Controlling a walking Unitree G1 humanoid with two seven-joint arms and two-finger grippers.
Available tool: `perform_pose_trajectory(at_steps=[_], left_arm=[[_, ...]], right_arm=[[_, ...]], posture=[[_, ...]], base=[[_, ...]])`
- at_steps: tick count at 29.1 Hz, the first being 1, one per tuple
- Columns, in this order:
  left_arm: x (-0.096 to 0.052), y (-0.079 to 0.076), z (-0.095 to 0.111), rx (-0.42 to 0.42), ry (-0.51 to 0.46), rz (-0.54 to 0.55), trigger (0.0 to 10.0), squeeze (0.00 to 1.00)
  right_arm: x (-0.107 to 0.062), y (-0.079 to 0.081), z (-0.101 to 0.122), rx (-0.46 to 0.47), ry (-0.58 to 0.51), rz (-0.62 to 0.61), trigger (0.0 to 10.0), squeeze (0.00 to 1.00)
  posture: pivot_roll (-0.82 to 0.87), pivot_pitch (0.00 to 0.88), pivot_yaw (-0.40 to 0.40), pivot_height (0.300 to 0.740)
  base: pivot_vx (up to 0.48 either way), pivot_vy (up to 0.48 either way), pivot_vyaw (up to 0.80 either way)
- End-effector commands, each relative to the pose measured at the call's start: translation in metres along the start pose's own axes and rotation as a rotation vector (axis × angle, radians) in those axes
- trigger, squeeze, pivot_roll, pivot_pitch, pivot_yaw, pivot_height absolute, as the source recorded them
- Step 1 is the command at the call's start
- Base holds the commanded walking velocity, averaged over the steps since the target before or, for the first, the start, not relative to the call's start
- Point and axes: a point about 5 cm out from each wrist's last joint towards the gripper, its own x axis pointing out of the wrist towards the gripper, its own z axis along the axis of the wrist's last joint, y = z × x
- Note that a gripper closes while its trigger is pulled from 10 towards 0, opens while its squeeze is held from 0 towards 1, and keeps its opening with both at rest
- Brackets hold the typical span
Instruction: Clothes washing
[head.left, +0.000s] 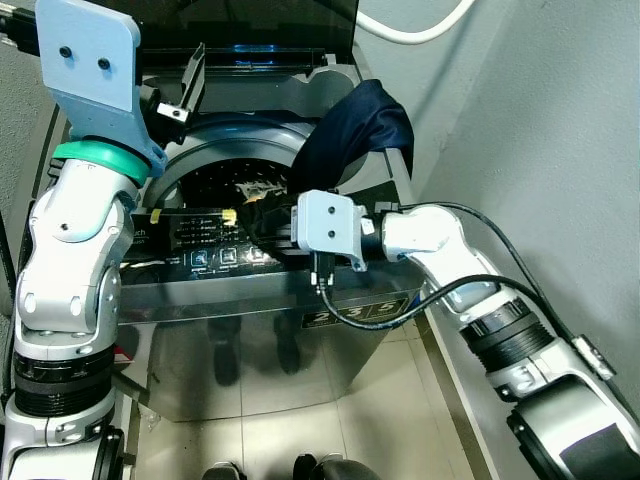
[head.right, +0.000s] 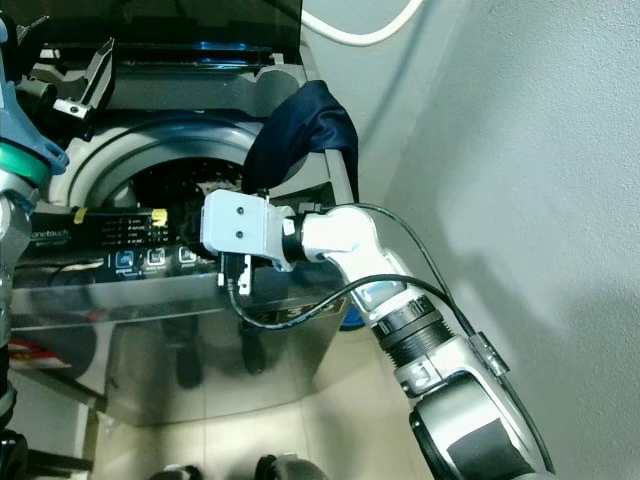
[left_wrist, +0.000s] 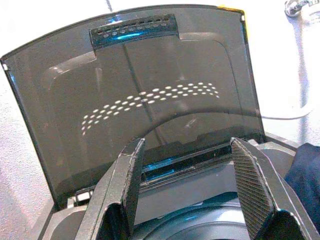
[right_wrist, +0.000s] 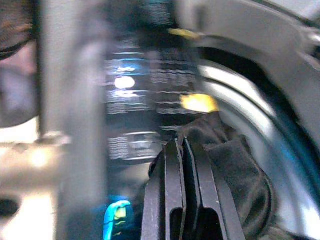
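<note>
A dark navy garment (head.left: 355, 135) hangs over the right rear rim of the top-loading washing machine (head.left: 260, 330), and a separate black cloth is bunched at the front control panel (head.left: 200, 232). The right gripper (right_wrist: 182, 150) has its two fingers pressed together on that black cloth, directly over the panel edge at the front of the drum opening (head.left: 225, 180); the fingertips show in front of the cloth. The right forearm reaches in from the right side, level with the panel, its grey wrist block (head.left: 330, 230) just in front of the machine's top edge and a black cable (head.left: 400, 305) looping below it. A grey wall (head.left: 540, 150) stands close along the machine's right side, leaving a narrow strip beside the arm. The tinted lid (left_wrist: 145, 95) stands raised at the rear, so the drum opening is unobstructed from above. The left gripper (left_wrist: 187, 175) is held high at the left rear of the machine, fingers spread wide apart with nothing between them, pointing at the lid. The left arm rises vertically along the machine's left side. The right wrist view is blurred; the panel markings cannot be read. The drum interior is dark and its contents cannot be identified.
</note>
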Motion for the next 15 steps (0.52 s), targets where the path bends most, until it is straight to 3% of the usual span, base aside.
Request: perform_pose_trajectory(at_steps=[1, 2, 3, 6, 7, 8, 9, 10, 11, 15], left_arm=[[-0.001, -0.001, 0.002, -0.003, -0.009, -0.006, 10.0, 0.0], [-0.001, -0.001, 0.002, -0.003, -0.009, -0.006, 10.0, 0.0], [-0.001, -0.001, 0.002, -0.006, -0.01, -0.007, 10.0, 0.0], [-0.001, -0.002, 0.002, -0.008, -0.011, -0.007, 10.0, 0.0], [0.0, -0.003, 0.003, -0.012, -0.014, -0.009, 10.0, 0.0], [0.0, -0.003, 0.003, -0.012, -0.014, -0.009, 10.0, 0.0], [0.0, -0.004, 0.003, -0.016, -0.016, -0.01, 10.0, 0.0], [0.0, -0.004, 0.003, -0.016, -0.016, -0.01, 10.0, 0.0], [0.0, -0.005, 0.003, -0.019, -0.019, -0.012, 10.0, 0.0], [0.0, -0.006, 0.003, -0.021, -0.021, -0.012, 10.0, 0.0]], right_arm=[[-0.001, -0.018, 0.005, -0.013, -0.012, -0.136, 0.0, 0.0], [0.0, -0.031, 0.009, -0.006, -0.025, -0.239, 0.0, 0.0], [-0.001, -0.057, 0.021, -0.015, -0.064, -0.453, 2.4, 0.0], [-0.002, -0.064, 0.025, -0.017, -0.077, -0.516, 2.4, 0.0], [-0.004, -0.079, 0.034, -0.016, -0.104, -0.646, 10.0, 0.0], [-0.004, -0.079, 0.034, -0.016, -0.104, -0.646, 10.0, 0.0], [-0.006, -0.092, 0.041, -0.038, -0.097, -0.781, 10.0, 0.0], [-0.006, -0.092, 0.041, -0.038, -0.097, -0.781, 10.0, 0.0], [-0.005, -0.099, 0.045, -0.055, -0.073, -0.864, 10.0, 0.0], [-0.005, -0.103, 0.046, -0.069, -0.054, -0.912, 10.0, 0.0]], posture=[[0.11, 0.095, -0.015, 0.74], [0.11, 0.093, -0.014, 0.74], [0.11, 0.093, -0.014, 0.74], [0.11, 0.093, -0.014, 0.74], [0.1, 0.082, -0.016, 0.74], [0.1, 0.082, -0.016, 0.74], [0.11, 0.077, -0.019, 0.74], [0.11, 0.077, -0.019, 0.74], [0.11, 0.075, -0.021, 0.74], [0.11, 0.074, -0.022, 0.74]], base=[[0.0, 0.0, 0.0], [0.0, 0.0, 0.0], [0.0, 0.0, 0.0], [0.0, 0.0, 0.0], [0.0, 0.0, 0.0], [0.0, 0.0, 0.0], [0.0, 0.0, 0.0], [0.0, 0.0, 0.0], [0.0, 0.0, 0.0], [0.0, 0.0, 0.0]])
